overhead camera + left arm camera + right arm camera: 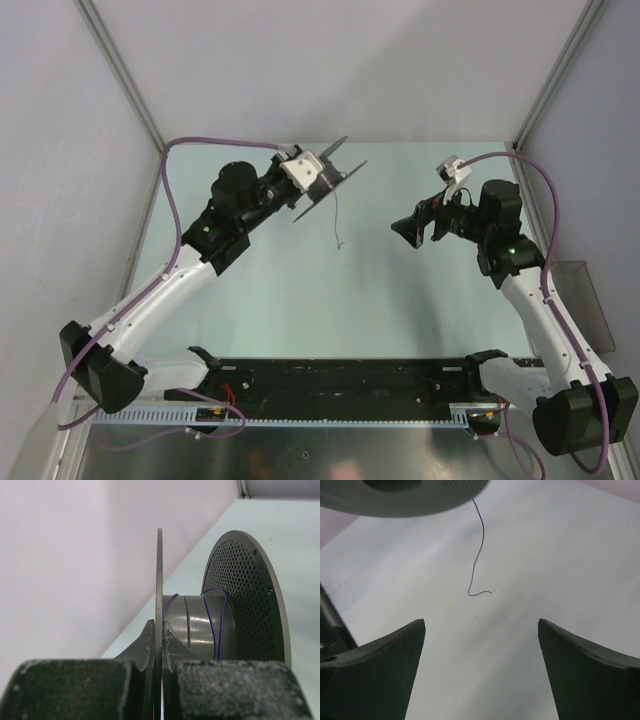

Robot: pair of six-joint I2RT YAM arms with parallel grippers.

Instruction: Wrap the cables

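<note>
Cable (338,218): thin dark wire. Part of it is wound in a few purple turns (220,625) on the hub of the spool (326,184). The rest hangs loose from the spool's lower rim, slightly wavy, ending in a small hook (479,593). Can't tell if the tip touches the desk (300,300) below the spool.

The spool is dark grey with two flat discs, and the far disc is perforated (250,590). It is held up off the desk and tilted. The left claw (160,640) is closed on the edge of the near disc, one pad on each face of it, so that disc cuts the left wrist view in half and hides part of the hub.

The right claw (412,232) is to the right of the spool and well apart from it. Its jaws are spread wide and hold nothing, pointing toward the hanging end. In the right wrist view the wire (479,555) drops from the spool's rim (410,500) at the top of the frame, beyond the two fingers (385,665) and roughly midway between them. Only desk surface (570,555) shows behind it.

Around: pale walls behind and left of the spool, purple arm cables (170,210) on both arms. Black rail (340,375) at the near desk edge, far below the spool. Clear box (585,300) at the desk's right side, far from the spool.
</note>
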